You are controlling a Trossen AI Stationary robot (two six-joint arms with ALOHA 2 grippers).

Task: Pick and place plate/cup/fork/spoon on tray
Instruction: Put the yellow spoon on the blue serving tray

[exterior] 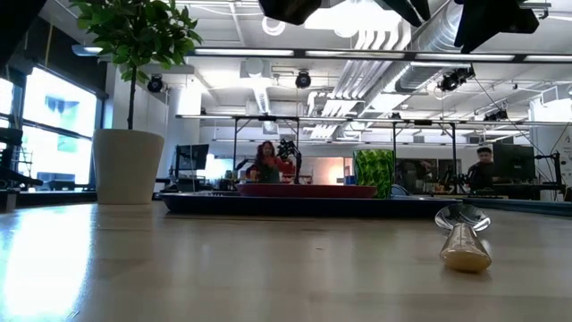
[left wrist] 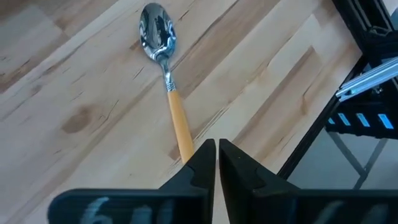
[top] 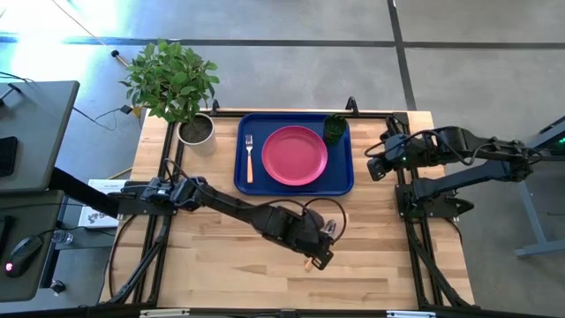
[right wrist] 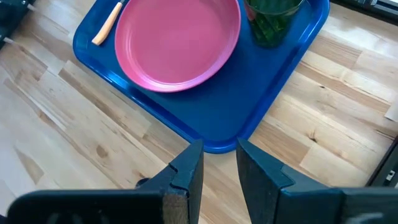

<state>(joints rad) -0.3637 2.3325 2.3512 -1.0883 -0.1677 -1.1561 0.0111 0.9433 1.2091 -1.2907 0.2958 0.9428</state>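
The spoon [left wrist: 168,81] lies flat on the bare wood, its silver bowl toward the far side and its tan-orange handle toward the near edge; it also shows in the low view [exterior: 465,240] and the high view [top: 309,261]. My left gripper [left wrist: 216,155] is shut and hovers above the handle's near end, clear of it. The blue tray [top: 340,181] holds the fork [top: 249,159] at its left, the pink plate [top: 294,155] in the middle and the green cup [top: 335,129] in its far right corner. My right gripper [right wrist: 219,158] is open and empty, just off the tray's right edge.
A potted plant [top: 196,128] stands at the table's far left corner, beside the tray. Black frame rails [top: 410,212] run along the table's left and right sides. Bare wood lies between the tray and the near edge.
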